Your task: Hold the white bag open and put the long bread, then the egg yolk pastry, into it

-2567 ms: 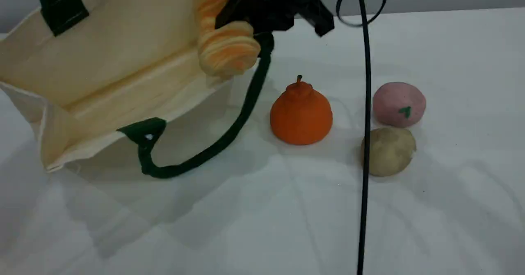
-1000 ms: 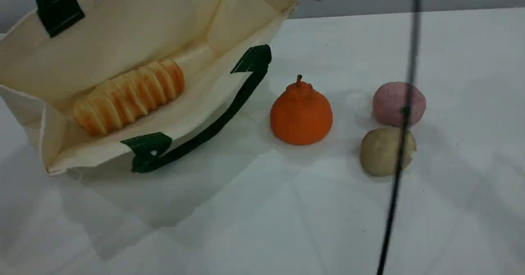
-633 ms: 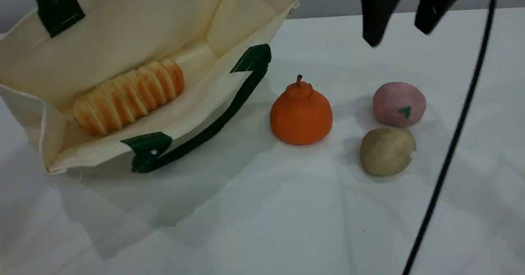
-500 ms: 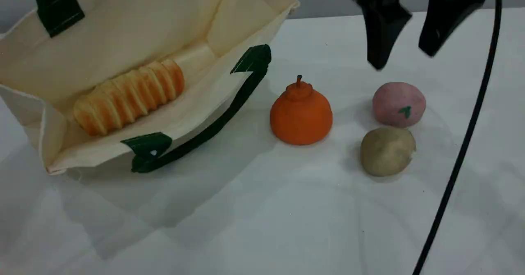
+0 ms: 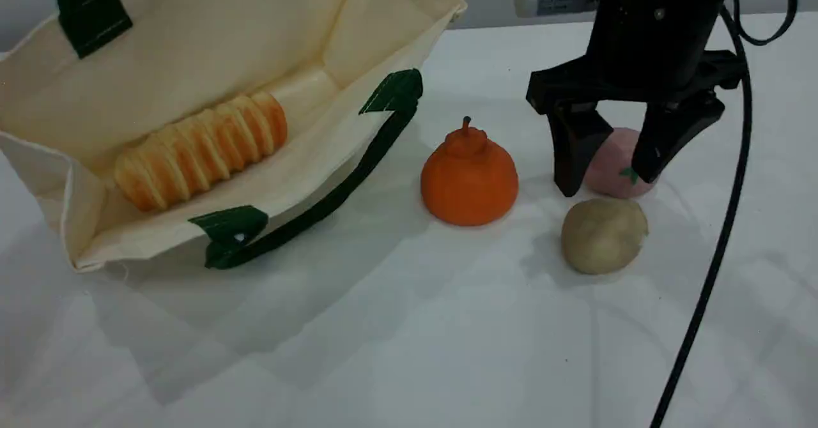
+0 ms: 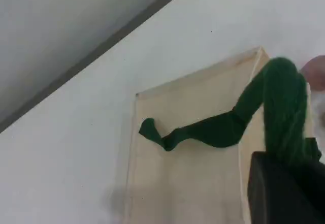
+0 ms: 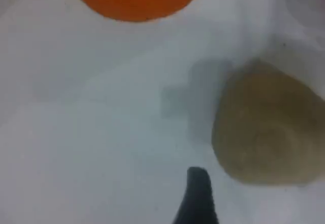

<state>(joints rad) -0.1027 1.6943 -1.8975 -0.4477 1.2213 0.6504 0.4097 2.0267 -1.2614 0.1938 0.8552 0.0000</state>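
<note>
White bag (image 5: 192,45): large cream-white canvas tote with dark green patches at the rim. It lies at the left of the counter with its mouth gaping toward the camera and its rear wall lifted.
Counter (image 5: 409,338): pale, plain surface that carries everything listed.
Raised strap handle (image 6: 213,130): dark green webbing sewn to the bag's outer panel, running up into the left claw.
Lower strap handle (image 5: 345,188): dark green webbing, slack on the counter along the bag's front rim.
Long bread (image 5: 201,150): elongated golden-orange loaf with pale crosswise ridges. It is inside the bag, lying aslant on the lower wall.
Egg yolk pastry (image 5: 604,235): dull tan matte ball on the counter at the right, outside the bag and well apart from it.
Pink ball (image 5: 610,160): matte, with a green mark, just behind the pastry and partly hidden by the right claw.
Orange fruit (image 5: 470,179): round, stemmed, on the counter between the bag and the two balls.
Left claw (image 6: 284,188): closed on the raised strap handle.
Right claw (image 5: 604,182): fingers spread wide and pointing down over the two balls. One fingertip (image 7: 198,193) is just beside the pastry's edge; whether it touches cannot be told.
Black cable (image 5: 716,255): hangs from the right arm, crossing the right side of the scene view.
</note>
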